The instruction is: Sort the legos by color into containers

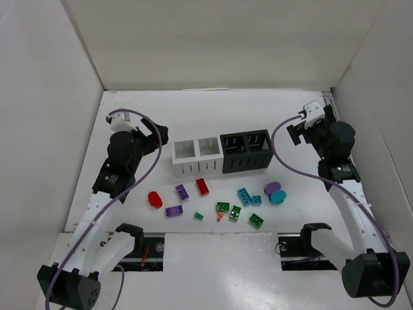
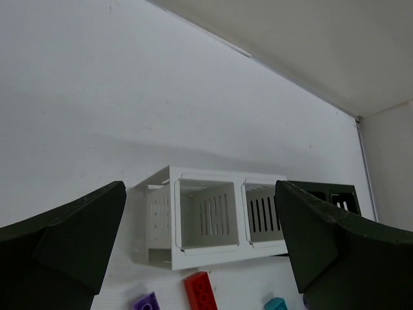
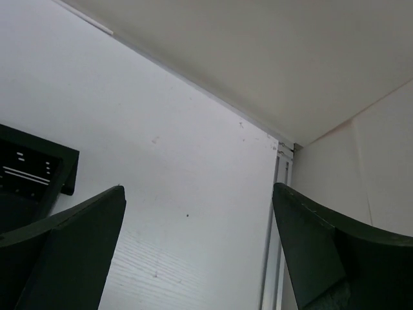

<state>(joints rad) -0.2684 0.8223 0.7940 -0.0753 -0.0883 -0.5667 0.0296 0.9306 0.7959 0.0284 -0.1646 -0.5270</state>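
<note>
- Tabletop point(image 1: 193, 110): white, walled on three sides. It carries every task item in its middle band.
- Left arm point(image 1: 119, 165): raised to the left of the bin row. The left jaws stand wide apart and hold nothing. Its wrist view looks across at the white bins and the red brick.
- Right arm point(image 1: 339, 161): raised near the far right corner, beside the black end of the row. The right jaws are likewise wide apart and empty.
- Step in hand, as judged: sorting has not started and no first pick is made. The next move calls for one arm to descend onto a single brick, close on it alone, and assign its colour a bin.
- Containers point(image 1: 221, 155): four, joined in one row at mid-tabletop.
  - Two white bins point(image 1: 195, 150) sit on the left and look empty.
  - Two black bins point(image 1: 246, 145) sit on the right. Their interiors are too dark to judge.
- Legos point(image 1: 222, 206): thirteen counted, all loose on the tabletop just in front of the row.
  - Green: four pieces point(image 1: 235, 213).
  - Purple: two bricks point(image 1: 182, 192) and one round piece point(image 1: 272, 188).
  - Teal: two bricks point(image 1: 244, 196) and one round piece point(image 1: 277, 197), which touches the purple round piece.
  - Red: one red brick point(image 1: 202, 186), one red round piece point(image 1: 153, 199), and one reddish chip point(image 1: 219, 217) too small to identify.
</note>
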